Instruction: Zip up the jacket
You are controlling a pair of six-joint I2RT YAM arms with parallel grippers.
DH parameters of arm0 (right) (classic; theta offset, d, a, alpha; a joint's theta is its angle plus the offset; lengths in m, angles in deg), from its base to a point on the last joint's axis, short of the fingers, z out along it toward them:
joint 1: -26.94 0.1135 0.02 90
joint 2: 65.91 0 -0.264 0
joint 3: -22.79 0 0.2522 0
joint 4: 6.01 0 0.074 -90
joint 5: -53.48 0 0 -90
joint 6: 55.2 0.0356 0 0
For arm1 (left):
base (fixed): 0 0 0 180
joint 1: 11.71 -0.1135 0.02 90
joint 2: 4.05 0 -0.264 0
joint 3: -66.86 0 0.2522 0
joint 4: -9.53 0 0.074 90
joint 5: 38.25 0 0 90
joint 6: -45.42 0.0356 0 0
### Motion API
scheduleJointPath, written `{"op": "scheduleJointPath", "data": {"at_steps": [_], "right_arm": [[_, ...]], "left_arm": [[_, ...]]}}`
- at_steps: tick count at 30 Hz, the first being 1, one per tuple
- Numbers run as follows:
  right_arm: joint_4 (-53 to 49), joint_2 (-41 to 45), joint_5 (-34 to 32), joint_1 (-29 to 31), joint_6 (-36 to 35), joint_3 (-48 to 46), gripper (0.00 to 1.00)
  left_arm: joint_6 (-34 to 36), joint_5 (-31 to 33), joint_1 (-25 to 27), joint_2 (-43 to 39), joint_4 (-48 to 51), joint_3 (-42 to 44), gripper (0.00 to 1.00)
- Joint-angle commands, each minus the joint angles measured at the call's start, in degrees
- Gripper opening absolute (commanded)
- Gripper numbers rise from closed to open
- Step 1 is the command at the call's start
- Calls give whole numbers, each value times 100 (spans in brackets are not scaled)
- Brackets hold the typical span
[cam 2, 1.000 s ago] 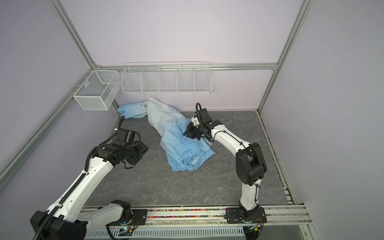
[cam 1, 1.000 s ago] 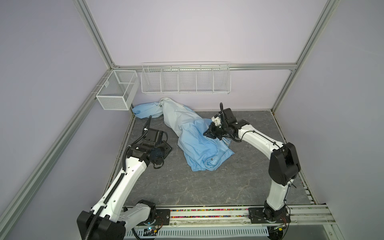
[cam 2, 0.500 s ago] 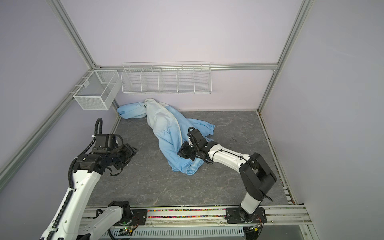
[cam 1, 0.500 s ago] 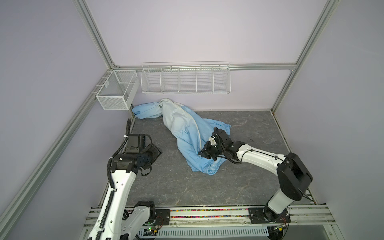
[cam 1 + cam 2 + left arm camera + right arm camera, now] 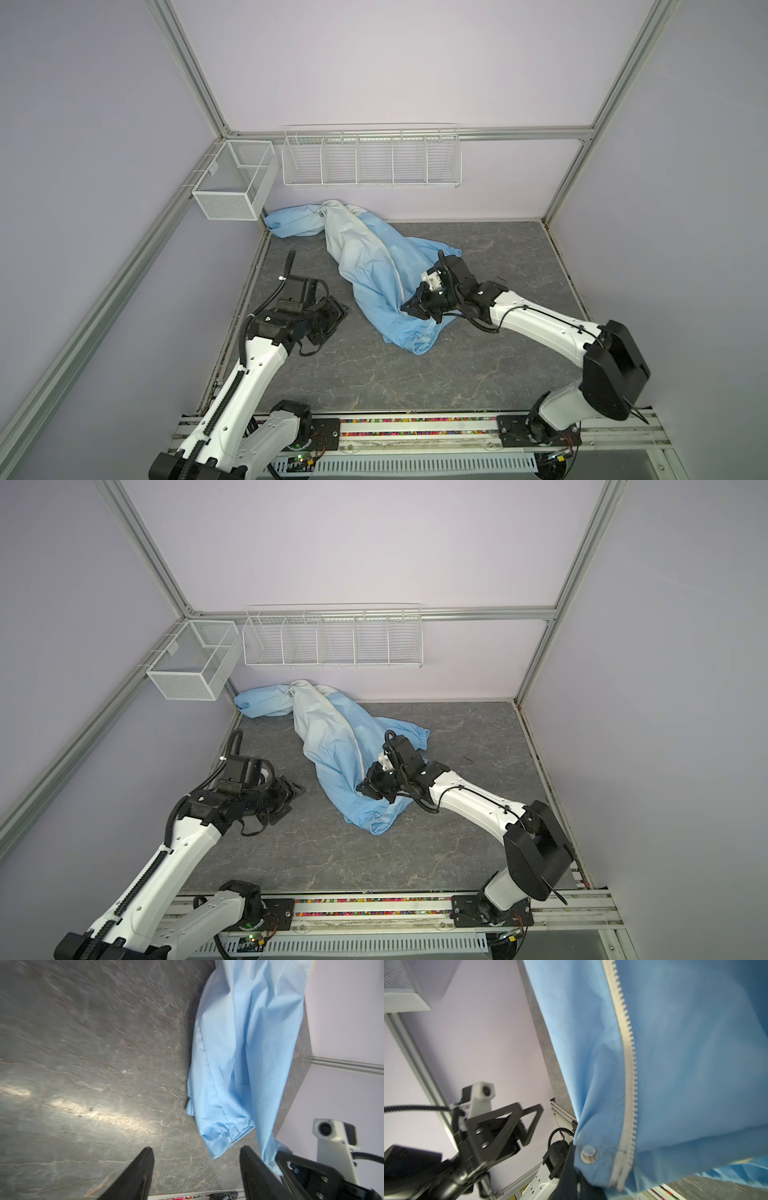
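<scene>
The light-blue jacket lies crumpled on the grey table, stretching from the back left corner toward the middle, its cream zipper running along it. My right gripper is shut on the jacket's near edge. In the right wrist view the gripper pinches the hem corner beside a metal snap stud and the zipper's lower end. My left gripper stands open left of the jacket, apart from it. In the left wrist view the gripper holds nothing; the jacket's hem lies just beyond its fingertips.
A long white wire rack hangs on the back wall and a white mesh basket on the left frame. The arms' base rail runs along the table's front edge. Bare grey table spreads in front of the jacket.
My right gripper has dragged the jacket's lower edge toward the front. The left gripper swung back to the left, then came right again toward the jacket.
</scene>
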Motion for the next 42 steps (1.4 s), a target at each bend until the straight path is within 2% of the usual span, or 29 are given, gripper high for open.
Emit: {"op": "scheduleJointPath", "data": {"at_steps": [1,3,5,10,15,26,29,30,34,35,38,42], "right_arm": [[-717,267,206,-479,-329,-120,7],[-511,251,462,-836,-348,-351,7],[-751,154,452,-1074,-621,-297,7],[-935,-293,614,-1517,-1055,-105,7],[-893,-711,788,-1721,-1230,134,7],[-910,-954,758,-1909,-1289,204,7],[-938,-977,778,-2053,-1309,169,7],[-946,-1006,823,-2102,-1322,161,7],[-960,-1120,967,-2199,-1426,216,7],[-961,-1149,1010,-2204,-1453,257,7],[-1011,-1200,1077,-2203,-1541,368,7],[-1066,-1211,1240,-2158,-1635,522,7]], "left_arm": [[-913,302,552,393,-1296,-66,67],[-999,436,898,857,-1568,-238,67],[-1019,529,1157,1336,-1675,-428,66],[-931,848,1649,2465,-1521,-1079,65],[-791,1141,1731,3311,-1060,-1618,65],[-800,1276,1734,4486,-1046,-2276,60],[-758,1226,1721,4821,-981,-2536,46],[-747,1191,1721,4923,-976,-2592,36],[-672,1118,1708,5072,-1003,-2683,10],[-630,1118,1701,5061,-977,-2695,0],[-529,1186,1630,4884,-849,-2687,0],[-411,1490,1489,4192,-593,-2542,0]]}}
